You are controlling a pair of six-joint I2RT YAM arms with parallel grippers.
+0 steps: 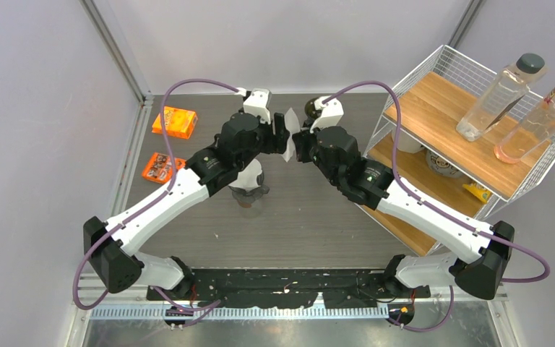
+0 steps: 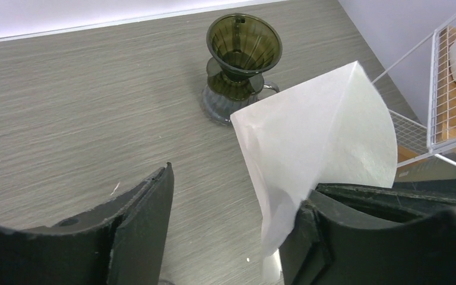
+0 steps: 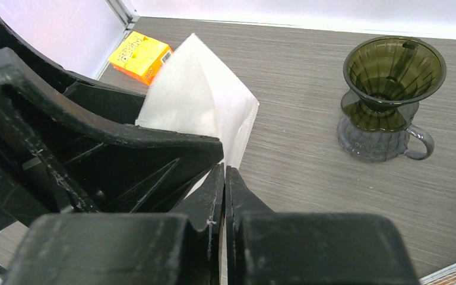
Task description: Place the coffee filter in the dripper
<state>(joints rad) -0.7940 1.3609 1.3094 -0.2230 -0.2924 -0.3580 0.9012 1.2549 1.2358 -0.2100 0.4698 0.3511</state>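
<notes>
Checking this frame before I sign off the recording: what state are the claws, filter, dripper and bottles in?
left claw: open, filter between its fingers.
right claw: shut on the coffee filter.
coffee filter: folded flat, held off the table.
dripper: upright, empty.
clear bottle: dark cap on.
pink bottle: cap on.

The right arm [image 1: 347, 163] mostly hides the dripper [image 1: 308, 108].

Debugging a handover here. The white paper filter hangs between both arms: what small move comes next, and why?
Probably close the left gripper on the white paper coffee filter: its open jaws straddle the filter's edge, while the right gripper pinches it, short of the dark translucent dripper.
</notes>
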